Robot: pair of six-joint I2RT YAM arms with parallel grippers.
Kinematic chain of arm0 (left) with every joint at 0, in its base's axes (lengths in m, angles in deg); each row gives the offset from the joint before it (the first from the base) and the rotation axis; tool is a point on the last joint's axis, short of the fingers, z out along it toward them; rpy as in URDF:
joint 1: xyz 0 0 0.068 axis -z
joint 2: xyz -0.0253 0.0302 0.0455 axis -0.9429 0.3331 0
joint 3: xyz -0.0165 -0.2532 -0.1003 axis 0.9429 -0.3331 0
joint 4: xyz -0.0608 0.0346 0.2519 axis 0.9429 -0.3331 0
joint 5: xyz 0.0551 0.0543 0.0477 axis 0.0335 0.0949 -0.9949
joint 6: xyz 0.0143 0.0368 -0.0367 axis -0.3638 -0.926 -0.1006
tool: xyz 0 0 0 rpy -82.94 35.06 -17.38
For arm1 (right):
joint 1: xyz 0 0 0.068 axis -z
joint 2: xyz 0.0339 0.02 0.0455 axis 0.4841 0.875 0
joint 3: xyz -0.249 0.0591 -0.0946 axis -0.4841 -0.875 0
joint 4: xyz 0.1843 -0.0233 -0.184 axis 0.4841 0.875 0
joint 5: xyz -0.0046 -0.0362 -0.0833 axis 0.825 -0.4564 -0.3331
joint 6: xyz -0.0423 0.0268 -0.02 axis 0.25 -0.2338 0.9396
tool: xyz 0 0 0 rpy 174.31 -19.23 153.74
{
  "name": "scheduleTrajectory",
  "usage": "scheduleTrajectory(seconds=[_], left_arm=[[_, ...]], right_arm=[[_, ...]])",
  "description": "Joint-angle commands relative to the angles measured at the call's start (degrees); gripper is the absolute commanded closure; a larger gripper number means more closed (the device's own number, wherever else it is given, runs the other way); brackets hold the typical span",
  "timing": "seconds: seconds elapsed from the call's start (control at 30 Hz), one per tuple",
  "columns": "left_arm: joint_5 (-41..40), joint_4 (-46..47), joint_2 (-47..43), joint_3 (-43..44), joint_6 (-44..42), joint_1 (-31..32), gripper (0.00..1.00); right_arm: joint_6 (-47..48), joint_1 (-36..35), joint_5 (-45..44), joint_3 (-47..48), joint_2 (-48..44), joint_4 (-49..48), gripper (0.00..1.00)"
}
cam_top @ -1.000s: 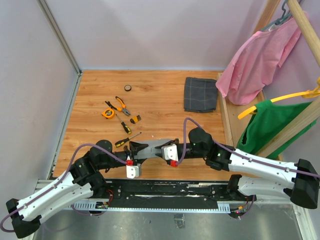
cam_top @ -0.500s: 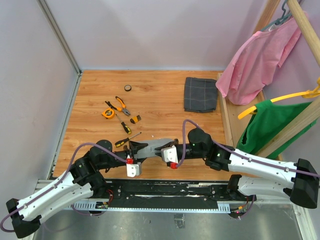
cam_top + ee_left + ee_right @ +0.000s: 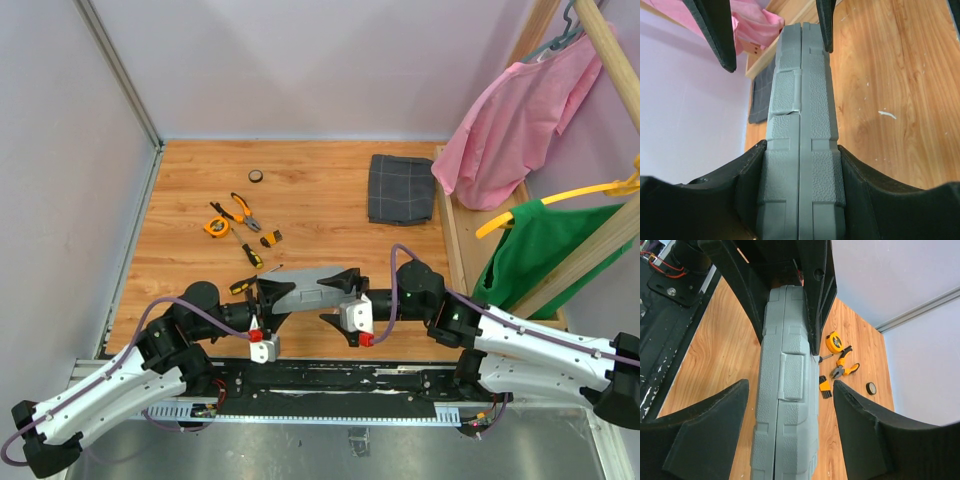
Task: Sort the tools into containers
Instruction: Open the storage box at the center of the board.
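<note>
**Case held flat**

Our left gripper (image 3: 801, 165) clamps the shut case (image 3: 310, 288), held flat in the air over the table's (image 3: 330, 200) front. Our right gripper (image 3: 790, 425) gapes wide, its 2 fingers flanking the case, apart. Pliers (image 3: 242, 211) lie beyond.

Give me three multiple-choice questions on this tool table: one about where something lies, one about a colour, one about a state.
1. The folded checked cloth lies: A) in the table's far right corner; B) at its centre; C) at its near left edge.
2. The tape measure is: A) blue; B) orange; C) green.
3. The grey case is: A) open flat; B) half open; C) shut, held flat.
A: the top view shows it far right. B: its shell shows orange. C: its halves meet, with the left gripper clamping it.
</note>
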Motion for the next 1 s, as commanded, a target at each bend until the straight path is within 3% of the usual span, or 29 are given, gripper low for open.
scheduleTrajectory(seconds=[0.0,0.43,0.97], left_arm=[[0.9,4.4,0.6,2.0,-7.9,0.2,1.00],[-0.1,6.5,0.5,1.5,-11.8,0.2,1.00],[-0.1,7.9,0.4,0.6,-9.0,0.2,1.00]], right_arm=[[3.2,-1.7,-0.9,-0.8,-0.3,1.0,0.30],[3.5,-1.7,0.8,0.3,3.9,-0.9,0.33],[4.1,-3.3,1.5,0.3,5.4,-2.9,0.55]])
